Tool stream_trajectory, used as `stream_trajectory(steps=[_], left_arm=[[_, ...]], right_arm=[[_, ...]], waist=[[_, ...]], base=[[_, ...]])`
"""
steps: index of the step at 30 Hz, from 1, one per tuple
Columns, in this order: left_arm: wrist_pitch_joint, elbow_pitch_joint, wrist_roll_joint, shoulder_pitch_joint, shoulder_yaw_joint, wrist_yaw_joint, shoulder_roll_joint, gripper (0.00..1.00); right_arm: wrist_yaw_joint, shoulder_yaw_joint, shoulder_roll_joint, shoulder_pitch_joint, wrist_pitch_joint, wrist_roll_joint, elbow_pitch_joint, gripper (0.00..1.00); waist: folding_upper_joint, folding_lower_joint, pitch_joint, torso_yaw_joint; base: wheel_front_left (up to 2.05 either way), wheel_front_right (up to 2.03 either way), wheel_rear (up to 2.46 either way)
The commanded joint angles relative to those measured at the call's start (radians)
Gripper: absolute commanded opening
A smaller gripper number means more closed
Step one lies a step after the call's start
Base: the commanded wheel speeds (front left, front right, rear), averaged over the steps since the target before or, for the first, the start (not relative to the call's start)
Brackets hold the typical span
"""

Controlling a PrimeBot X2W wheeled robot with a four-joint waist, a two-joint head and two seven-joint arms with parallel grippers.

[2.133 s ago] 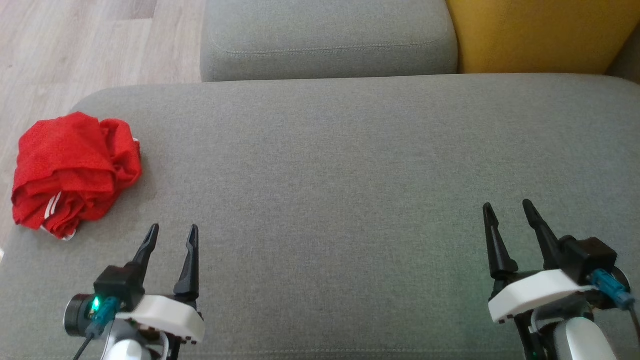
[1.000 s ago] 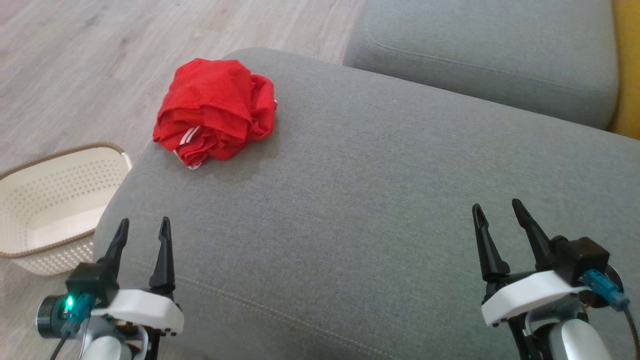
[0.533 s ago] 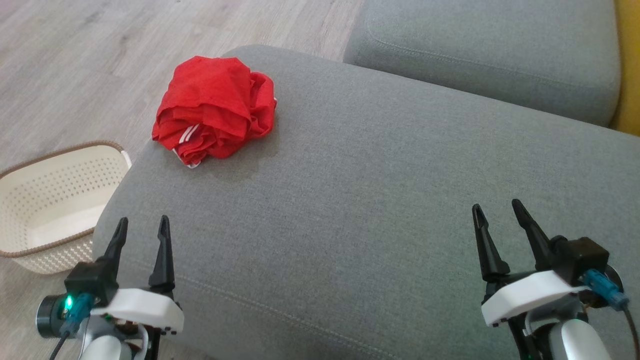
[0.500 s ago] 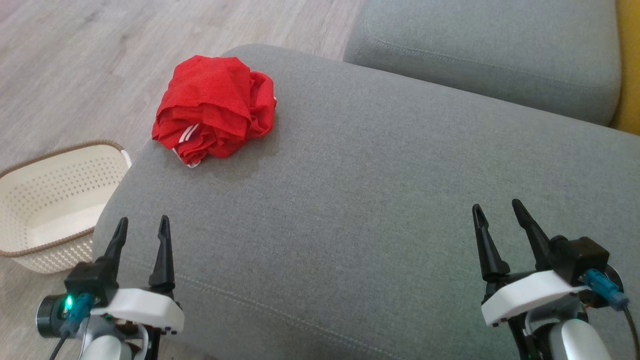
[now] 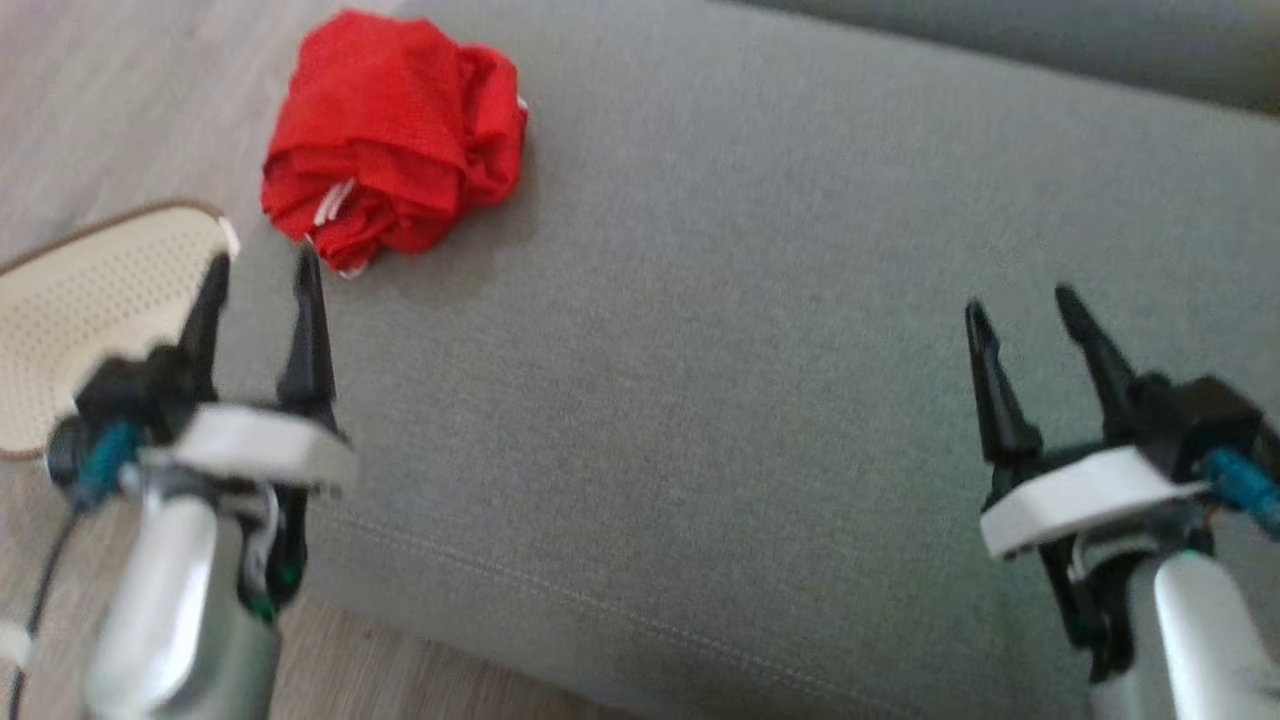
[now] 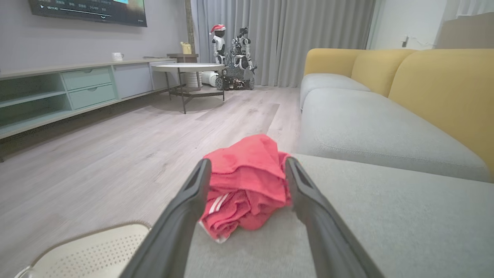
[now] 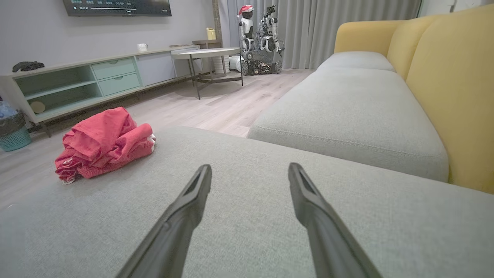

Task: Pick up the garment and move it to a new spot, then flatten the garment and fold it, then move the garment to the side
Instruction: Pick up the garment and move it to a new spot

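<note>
Head view, left to right: a perforated cream basket [image 5: 90, 290] on the wooden floor [image 5: 100, 80] beside the sofa; the left tool [image 5: 263, 258], released, its two dark fingers spread with nothing between them, tips near the garment [image 5: 390, 130] but apart from it; that garment, red with white stripes, crumpled in a heap at the far-left corner of the grey seat cushion [image 5: 700, 350], touched by neither tool; the right tool [image 5: 1018, 300], likewise released and empty, over bare cushion, well apart from the garment. Left wrist view: the garment framed between the spread fingers. Right wrist view: the garment at left, a yellow backrest [image 7: 455, 96] at right
</note>
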Motion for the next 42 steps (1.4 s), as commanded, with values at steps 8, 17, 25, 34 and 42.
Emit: stream_trajectory(steps=[8,17,25,34,42], left_arm=[[-0.012,0.153,-0.043,-0.353,0.072,-0.059,0.054,1.0],[0.011,0.548,-0.082,-0.655,0.087,-0.129,0.115,1.0],[0.073,0.81,-0.104,-0.774,0.078,-0.156,0.156,1.0],[0.002,0.884,-0.088,-0.827,0.037,-0.173,0.198,0.0],[-0.018,0.63,-0.055,-0.746,0.078,-0.162,0.241,0.0]], right_arm=[[-0.001,0.022,-0.032,-0.136,0.04,-0.037,-0.108,1.0],[-0.001,0.061,-0.043,-0.199,0.05,-0.047,-0.132,1.0],[-0.001,0.066,-0.042,-0.216,0.044,-0.048,-0.131,1.0],[-0.001,0.049,-0.035,-0.216,0.032,-0.053,-0.123,1.0],[-0.001,0.033,-0.022,-0.182,0.002,-0.035,-0.09,1.0]], waist=[[0.0,0.0,0.227,-0.08],[0.0,0.0,0.331,-0.148],[0.0,0.0,0.355,-0.179],[0.0,0.0,0.325,-0.169],[0.0,0.0,0.201,-0.159]], base=[[0.0,0.0,0.0],[0.0,0.0,0.0],[0.0,0.0,0.0],[0.0,0.0,0.0],[0.0,0.0,0.0]])
